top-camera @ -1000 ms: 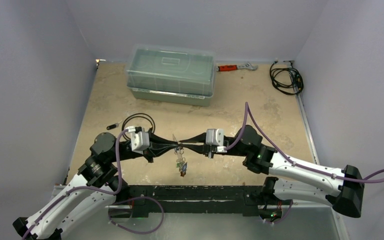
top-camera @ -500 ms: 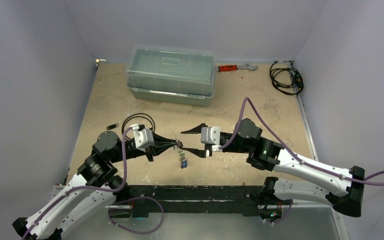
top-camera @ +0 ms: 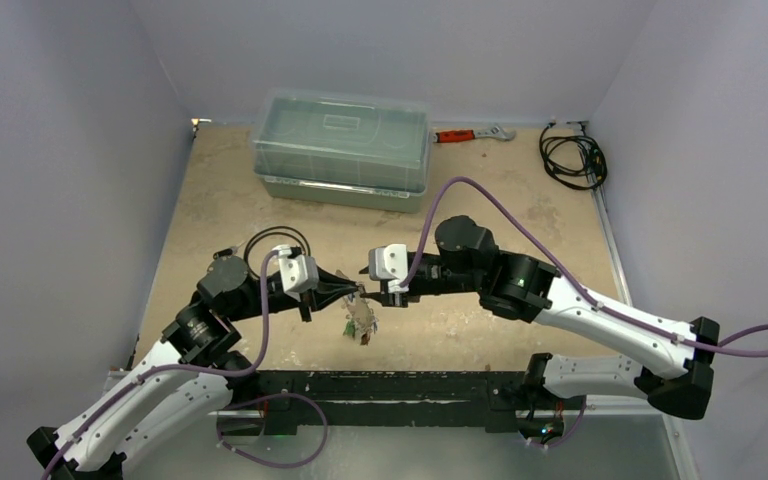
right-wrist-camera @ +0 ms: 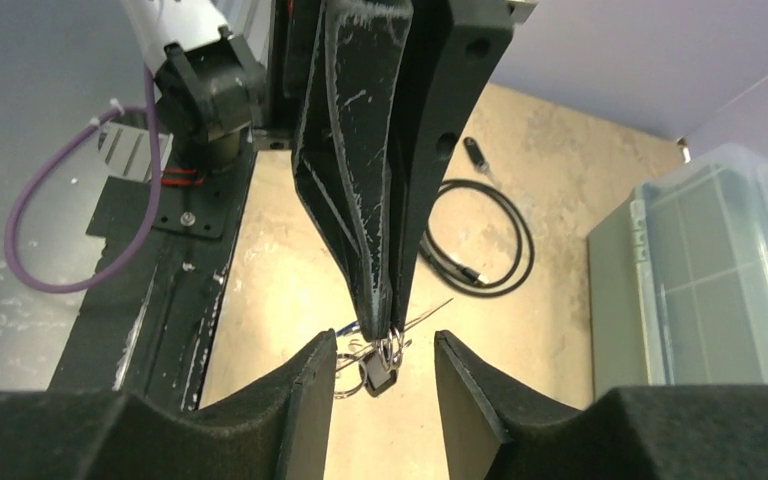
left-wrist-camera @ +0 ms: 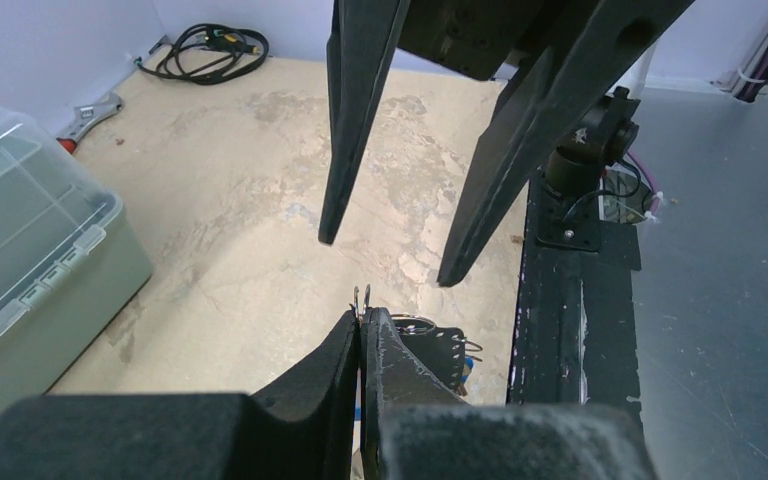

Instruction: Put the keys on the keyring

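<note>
Where the two arms meet above the desk, the left pincer is clenched, its tips pinching thin wire loops from which the keys hang in a bunch. Whether that wire is the keyring I cannot tell. The right pincer stands part-open, one finger on each side of the left tip and the bunch, with a gap showing on both sides. The bunch hangs near the black front rail. Bare desk runs back to the lidded box. A cable loop lies just behind the left wrist, and a wrench sits at the far edge.
</note>
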`<action>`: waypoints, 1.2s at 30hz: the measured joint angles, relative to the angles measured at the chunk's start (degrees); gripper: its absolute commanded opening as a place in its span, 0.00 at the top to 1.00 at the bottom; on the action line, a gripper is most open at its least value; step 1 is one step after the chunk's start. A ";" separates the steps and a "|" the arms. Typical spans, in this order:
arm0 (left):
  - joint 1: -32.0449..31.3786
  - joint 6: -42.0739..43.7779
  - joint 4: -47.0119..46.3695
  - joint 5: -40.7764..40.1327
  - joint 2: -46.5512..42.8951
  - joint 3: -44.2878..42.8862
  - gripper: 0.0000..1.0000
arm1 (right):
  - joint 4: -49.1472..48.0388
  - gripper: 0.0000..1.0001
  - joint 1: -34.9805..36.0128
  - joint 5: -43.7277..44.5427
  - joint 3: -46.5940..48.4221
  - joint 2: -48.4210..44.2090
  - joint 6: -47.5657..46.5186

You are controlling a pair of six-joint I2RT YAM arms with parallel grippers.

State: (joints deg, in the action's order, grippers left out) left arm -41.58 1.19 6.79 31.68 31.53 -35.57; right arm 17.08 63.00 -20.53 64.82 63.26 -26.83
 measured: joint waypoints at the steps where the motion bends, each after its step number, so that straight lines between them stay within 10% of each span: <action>1: 0.00 0.00 0.13 0.13 0.13 0.00 1.00 | 0.61 0.58 0.00 0.04 0.09 0.48 -0.13; 14: 0.00 0.00 0.20 1.55 0.66 0.00 1.00 | 2.25 0.62 -0.04 1.75 0.11 3.43 -1.75; 26: 0.57 0.35 0.15 1.29 0.59 -0.02 1.00 | 2.60 0.98 -0.28 1.79 0.11 4.22 -2.21; 36: 0.68 1.14 0.52 1.73 0.04 -0.02 1.00 | 1.46 1.00 -0.42 2.93 -0.26 4.07 -2.54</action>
State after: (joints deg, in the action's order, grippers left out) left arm -40.91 2.33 7.31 33.41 31.57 -35.59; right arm 18.55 62.59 -17.61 64.55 67.33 -29.36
